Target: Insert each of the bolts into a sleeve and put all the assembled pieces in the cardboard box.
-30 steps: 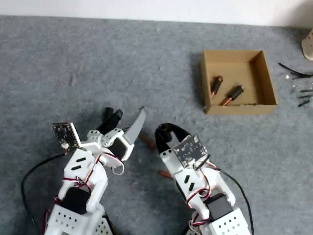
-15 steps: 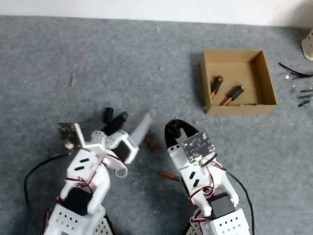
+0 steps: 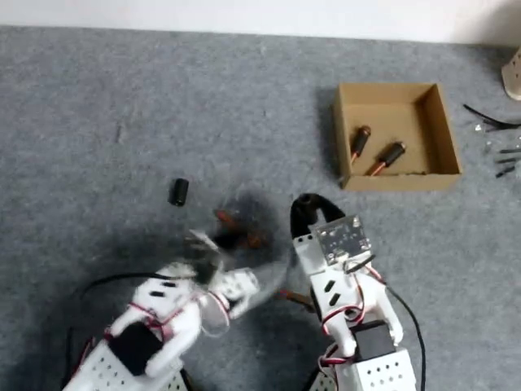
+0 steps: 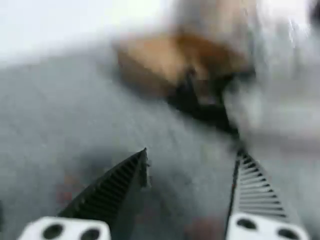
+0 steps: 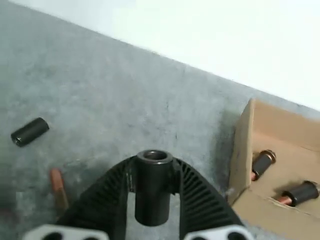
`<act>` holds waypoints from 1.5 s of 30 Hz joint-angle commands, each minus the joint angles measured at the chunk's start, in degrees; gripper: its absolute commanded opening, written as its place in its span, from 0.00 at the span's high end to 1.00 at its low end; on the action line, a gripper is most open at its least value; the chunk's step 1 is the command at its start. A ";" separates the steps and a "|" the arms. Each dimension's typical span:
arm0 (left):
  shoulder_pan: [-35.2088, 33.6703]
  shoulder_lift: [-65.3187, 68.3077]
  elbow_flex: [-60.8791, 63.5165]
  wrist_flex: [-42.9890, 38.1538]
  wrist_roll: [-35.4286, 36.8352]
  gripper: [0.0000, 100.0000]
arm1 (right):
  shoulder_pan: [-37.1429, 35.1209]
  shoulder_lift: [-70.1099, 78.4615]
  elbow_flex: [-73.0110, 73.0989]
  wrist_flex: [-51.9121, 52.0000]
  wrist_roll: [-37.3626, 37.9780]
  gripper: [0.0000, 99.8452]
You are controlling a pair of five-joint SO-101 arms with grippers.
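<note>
between the right jaws sits a black sleeve (image 5: 151,186), bore upward.

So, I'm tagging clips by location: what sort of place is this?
Probably a small robotics test bench: a grey felt-covered table against a white wall, a cardboard box as bin, loose wires at the edge.

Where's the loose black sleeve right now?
In the high view, the loose sleeve lies just left of a copper bolt, far left of the cardboard box.

Cardboard box (image 3: 397,181) holds two sleeved bolts (image 3: 389,157). Black sleeve (image 3: 178,191) and copper bolt (image 5: 57,186) lie loose. The second sleeve (image 5: 151,192) stands upright in the right gripper (image 5: 152,167).
</note>
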 commanded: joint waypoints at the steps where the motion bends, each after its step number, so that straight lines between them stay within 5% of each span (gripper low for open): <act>1: 2.95 0.22 -2.33 2.20 -2.99 0.73 | 3.21 -0.66 0.22 -3.21 -0.44 0.99; 7: 5.41 0.22 -1.71 2.11 -5.80 0.73 | 12.00 -0.66 0.57 -7.34 -11.52 0.99; 14: 5.58 0.22 -2.42 2.37 -18.02 0.73 | 14.37 -0.66 0.57 -7.34 -12.75 0.99; 21: 5.67 4.79 -5.32 3.60 -19.16 0.81 | 14.37 -0.66 0.57 -7.43 -12.75 0.99; 30: 9.01 44.09 -23.25 0.70 -19.43 0.70 | 14.73 -0.40 0.75 -8.92 -12.75 0.99; 45: 8.84 97.19 -53.32 0.70 -32.70 0.66 | 17.54 -0.57 4.00 -14.81 -12.75 0.99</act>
